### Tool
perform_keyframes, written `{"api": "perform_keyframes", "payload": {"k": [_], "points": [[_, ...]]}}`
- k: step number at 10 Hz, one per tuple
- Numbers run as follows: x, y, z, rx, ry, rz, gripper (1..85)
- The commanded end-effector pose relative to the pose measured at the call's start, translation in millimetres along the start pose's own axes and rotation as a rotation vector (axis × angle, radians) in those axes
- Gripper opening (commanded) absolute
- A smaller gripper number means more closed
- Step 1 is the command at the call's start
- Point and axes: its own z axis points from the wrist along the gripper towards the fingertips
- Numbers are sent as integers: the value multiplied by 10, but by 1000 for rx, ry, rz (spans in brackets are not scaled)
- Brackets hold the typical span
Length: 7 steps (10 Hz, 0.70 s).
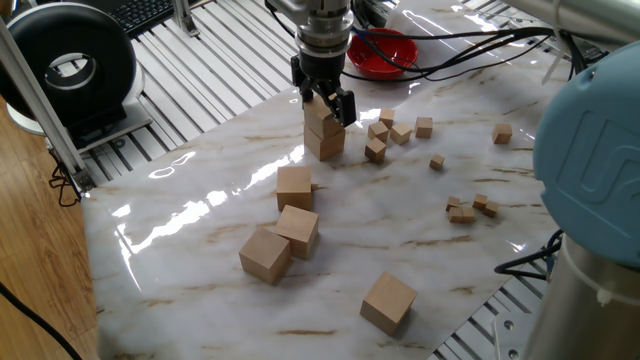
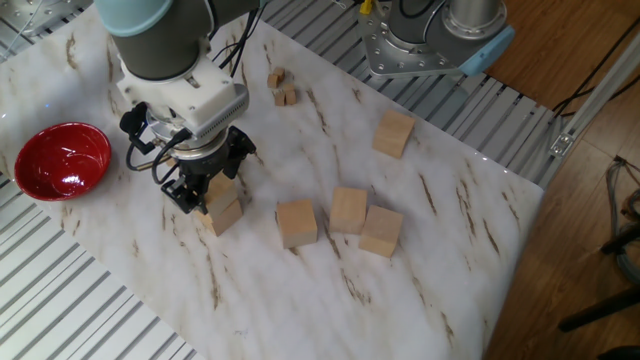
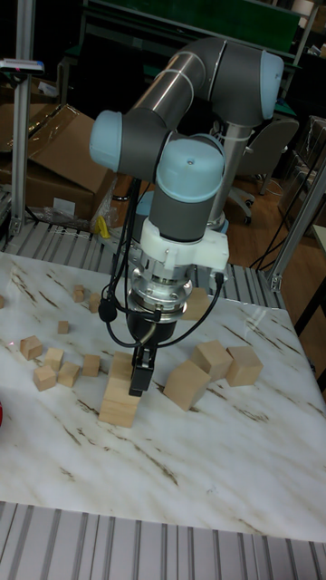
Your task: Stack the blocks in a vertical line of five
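Two blocks are stacked at the back of the marble table: a lower block [image 1: 324, 144] [image 2: 226, 216] [image 3: 119, 404] and an upper block [image 1: 320, 119] [image 2: 222, 190] [image 3: 120, 366]. My gripper [image 1: 325, 106] [image 2: 205, 196] [image 3: 132, 375] hangs straight over this stack, its fingers down either side of the upper block and apparently open. Loose blocks lie nearer the front: one [image 1: 294, 187] [image 2: 297, 222], a touching pair [image 1: 298, 228] [image 1: 265, 254], and a single one [image 1: 388, 302] [image 2: 394, 133] off on its own.
Tiny wooden cubes are scattered right of the stack [image 1: 390, 130] and further out [image 1: 465, 208] [image 1: 502, 132]. A red bowl [image 1: 382, 50] [image 2: 60, 160] sits just behind the stack. Cables run along the table's back edge. The arm's base [image 1: 590, 150] looms at the right.
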Motion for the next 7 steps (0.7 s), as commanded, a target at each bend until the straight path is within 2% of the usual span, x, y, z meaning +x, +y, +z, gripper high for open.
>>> {"api": "perform_keyframes", "payload": {"k": [1, 7], "points": [[-34, -1, -8, -1, -15, 9, 407], [-65, -8, -8, 0, -23, 5, 427]]}}
